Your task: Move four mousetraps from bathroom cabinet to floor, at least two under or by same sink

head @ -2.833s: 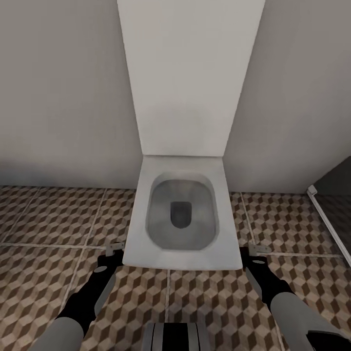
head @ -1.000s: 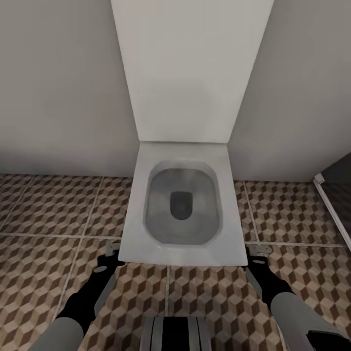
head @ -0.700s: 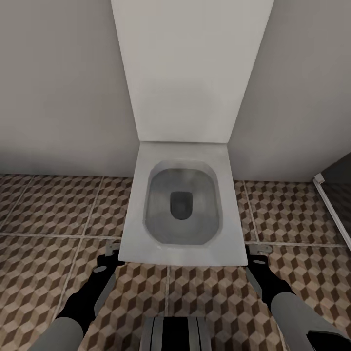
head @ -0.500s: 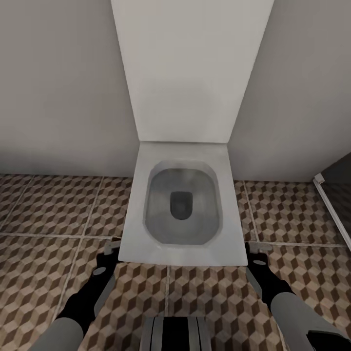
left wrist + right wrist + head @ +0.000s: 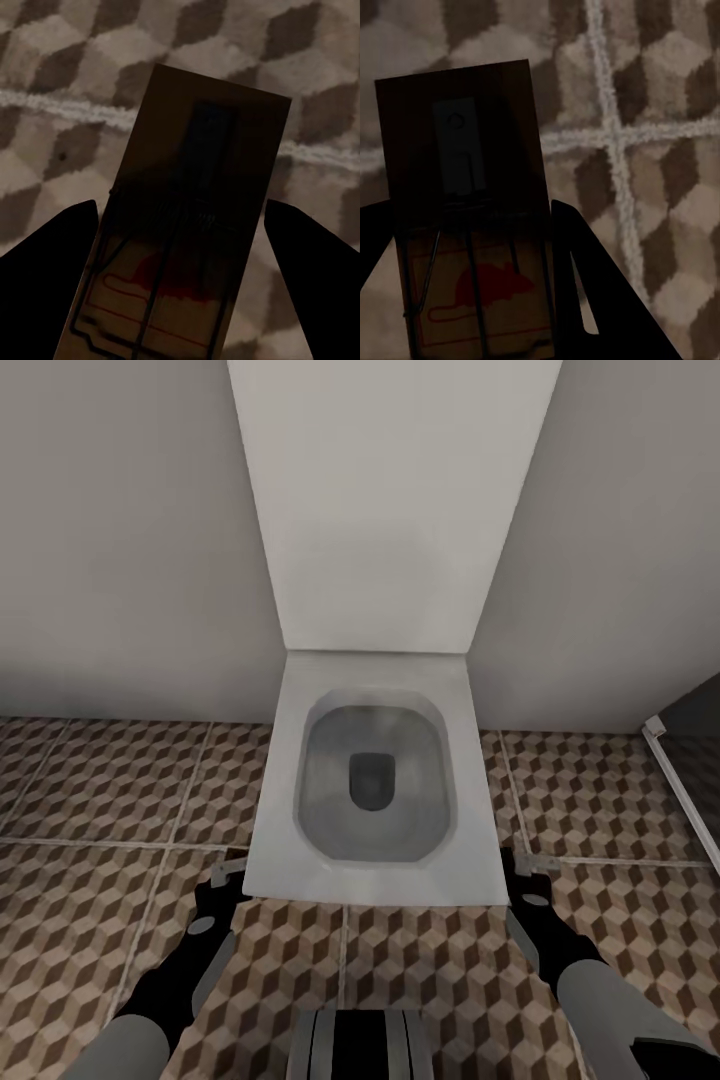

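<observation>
A small flat tan wooden mousetrap with dark wire and a red outline [image 5: 184, 225] sits between the two dark fingers [image 5: 45, 277] of the left gripper [image 5: 228, 868], its board reaching out past the fingertips over the tiled floor. In the left wrist view gaps show between the board's edges and the fingers, so I cannot tell whether the jaws actually grip it. A second tan mousetrap, printed with a red mouse figure [image 5: 472, 217], lies likewise between the fingers [image 5: 600, 292] of the right gripper [image 5: 530, 865]; one finger meets its edge and the jaws appear closed on it.

The bathroom floor of large square tiles with a brown, beige and grey cube pattern [image 5: 90, 810] lies below both traps, pale grout lines crossing behind them.

In the head view the grippers sit on either side of the front rim of a white rectangular toilet [image 5: 375, 790], the left gripper at its left front corner, the right gripper at its right front corner. The toilet's raised white lid [image 5: 385, 500] leans against a plain grey wall [image 5: 120, 540]. Right of the toilet, a pale strip [image 5: 685, 790] runs along the floor beside a dark panel.
</observation>
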